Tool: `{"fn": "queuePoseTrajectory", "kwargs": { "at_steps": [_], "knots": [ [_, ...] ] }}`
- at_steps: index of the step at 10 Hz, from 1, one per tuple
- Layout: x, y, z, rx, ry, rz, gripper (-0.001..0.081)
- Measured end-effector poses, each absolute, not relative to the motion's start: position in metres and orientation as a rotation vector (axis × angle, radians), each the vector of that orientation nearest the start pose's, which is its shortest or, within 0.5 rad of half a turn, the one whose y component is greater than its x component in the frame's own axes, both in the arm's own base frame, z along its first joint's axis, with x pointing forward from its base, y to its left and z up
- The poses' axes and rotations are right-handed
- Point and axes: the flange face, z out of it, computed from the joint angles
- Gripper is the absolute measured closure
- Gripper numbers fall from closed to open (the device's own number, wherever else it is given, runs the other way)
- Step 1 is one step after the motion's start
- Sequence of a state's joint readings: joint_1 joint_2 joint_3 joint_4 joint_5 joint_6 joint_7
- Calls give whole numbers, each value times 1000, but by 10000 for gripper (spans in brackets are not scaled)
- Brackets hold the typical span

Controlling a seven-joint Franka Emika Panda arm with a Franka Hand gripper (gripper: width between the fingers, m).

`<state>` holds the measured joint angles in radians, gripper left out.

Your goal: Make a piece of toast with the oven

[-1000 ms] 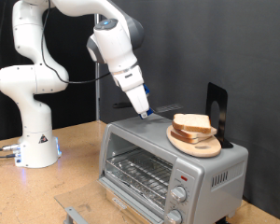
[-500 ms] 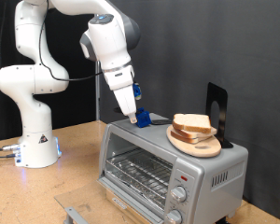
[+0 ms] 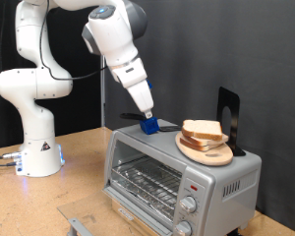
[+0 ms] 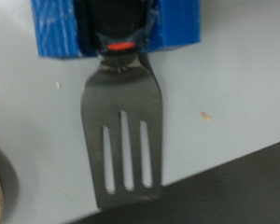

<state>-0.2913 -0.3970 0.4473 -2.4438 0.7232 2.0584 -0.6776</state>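
Slices of bread [image 3: 203,129] lie stacked on a round wooden plate [image 3: 210,155] on top of the silver oven [image 3: 177,177]. The oven's glass door is open, with the wire rack [image 3: 143,179] showing behind it. My gripper [image 3: 147,118] stands over the oven's top, to the exterior view's left of the plate. It is open just above the blue block handle [image 3: 147,126] of a black slotted spatula [image 4: 126,131]. The spatula's blade lies flat just over the oven's top and points towards the plate. The blue handle [image 4: 56,28] fills the wrist view's edge.
A black stand [image 3: 227,116] rises behind the plate on the oven. The oven has two round knobs [image 3: 190,205] and a red light [image 3: 191,185]. My white base [image 3: 34,147] stands on the wooden table at the exterior view's left. A grey object [image 3: 79,226] lies at the bottom edge.
My arm has swung up and towards the exterior view's left while the hand tilted. The blue handle and the spatula have come down to the oven's top.
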Motion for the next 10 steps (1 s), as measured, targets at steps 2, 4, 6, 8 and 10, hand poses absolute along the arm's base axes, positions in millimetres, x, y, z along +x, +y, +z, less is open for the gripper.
{"fn": "queuePoseTrajectory", "kwargs": {
  "at_steps": [2,4,6,8,10],
  "knots": [
    [425,108,444,-2592,-719,-279,1],
    [425,111,441,-2615,-715,-337,1],
    [421,113,432,-2652,-640,-342,1],
    [415,115,423,-2679,-595,-328,1],
    [411,118,415,-2689,-589,-329,1]
  ]
}}
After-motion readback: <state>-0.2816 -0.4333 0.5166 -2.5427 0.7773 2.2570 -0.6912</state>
